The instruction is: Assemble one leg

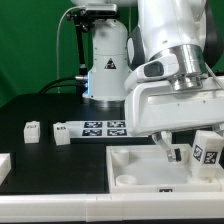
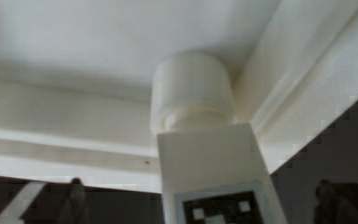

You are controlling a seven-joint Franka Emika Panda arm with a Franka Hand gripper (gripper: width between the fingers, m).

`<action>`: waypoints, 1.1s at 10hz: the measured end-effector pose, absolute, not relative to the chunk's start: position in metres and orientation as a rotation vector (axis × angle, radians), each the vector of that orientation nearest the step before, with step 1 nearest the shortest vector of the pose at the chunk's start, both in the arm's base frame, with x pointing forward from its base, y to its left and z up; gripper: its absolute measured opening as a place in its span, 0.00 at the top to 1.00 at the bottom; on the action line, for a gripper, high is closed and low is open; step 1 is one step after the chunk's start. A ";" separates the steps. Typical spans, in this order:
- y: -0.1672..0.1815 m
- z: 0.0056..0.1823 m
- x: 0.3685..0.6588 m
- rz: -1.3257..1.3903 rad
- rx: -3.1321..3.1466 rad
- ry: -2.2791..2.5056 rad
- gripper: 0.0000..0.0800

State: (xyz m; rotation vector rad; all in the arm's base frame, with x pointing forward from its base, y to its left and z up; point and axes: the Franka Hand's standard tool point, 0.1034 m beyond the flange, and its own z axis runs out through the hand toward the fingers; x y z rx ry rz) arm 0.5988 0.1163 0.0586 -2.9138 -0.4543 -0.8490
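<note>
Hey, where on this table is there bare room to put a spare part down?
The dark tabletop lies bare between the small white block, the marker board and the white tray. It is crowded at the exterior view's right: the open gripper stands over the tray's corner, where the leg sits.

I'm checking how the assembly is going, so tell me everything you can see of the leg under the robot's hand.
The leg is a small white plastic piece: a squared block with a black-and-white marker tag on its face, and a rounded peg at the other end. In the wrist view it looks upright, peg end against the inside corner of the white tray. How deep it is seated cannot be told. The hand is above it with its fingers spread, and no finger clearly touches the leg.
</note>
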 end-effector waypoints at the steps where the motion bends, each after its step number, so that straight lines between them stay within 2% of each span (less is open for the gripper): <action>1: 0.116 0.060 0.599 -0.849 -2.915 -0.451 0.19; 3: 0.117 0.070 0.603 -0.868 -2.912 -0.438 0.19; 6: 0.120 0.067 0.600 -0.765 -2.934 -0.452 0.19; 8: 0.128 0.066 0.593 -0.437 -2.987 -0.476 0.19; 10: 0.127 0.072 0.599 -0.305 -3.014 -0.408 0.19; 11: 0.125 0.071 0.592 -0.142 -3.033 -0.367 0.19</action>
